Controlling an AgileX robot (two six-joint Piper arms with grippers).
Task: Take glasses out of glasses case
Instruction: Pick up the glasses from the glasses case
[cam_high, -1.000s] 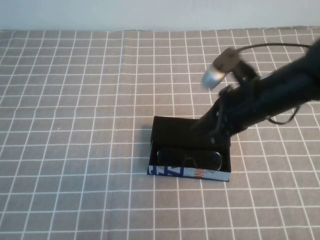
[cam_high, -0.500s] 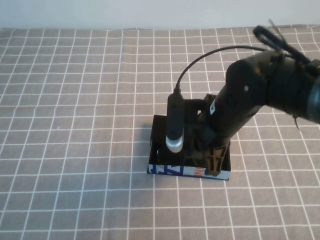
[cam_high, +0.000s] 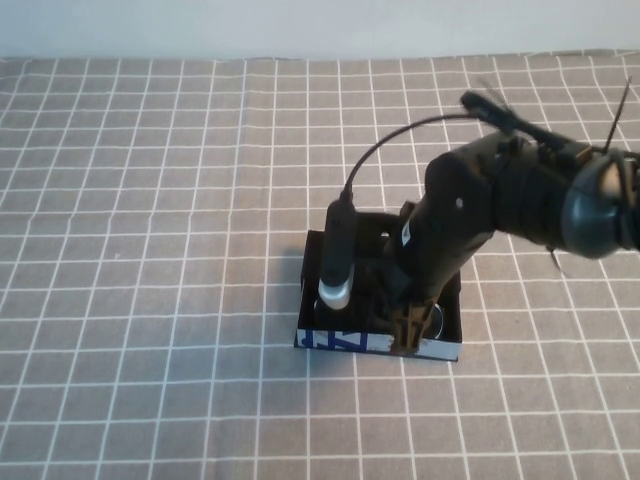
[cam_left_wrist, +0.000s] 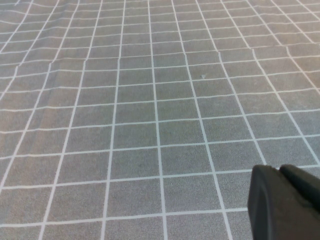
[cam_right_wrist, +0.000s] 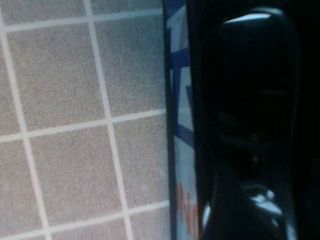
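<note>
L gripper (cam_left_wrist: 282, 202) sits low right in its wrist view over bare worktop (cam_left_wrist: 150, 100) — jaws can't tell, far from the job.

Case (cam_high: 330, 341) lies lower centre, glasses (cam_right_wrist: 245, 95) inside, long axis left-right.

R gripper (cam_high: 412, 325) is down into the case right over them — jaws hidden, can't tell; R arm nearer.

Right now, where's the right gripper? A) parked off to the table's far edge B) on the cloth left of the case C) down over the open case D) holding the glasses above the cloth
C: in the high view the right gripper is lowered into the open case, and its wrist view shows the glasses close up inside; the left gripper is over bare cloth.
</note>
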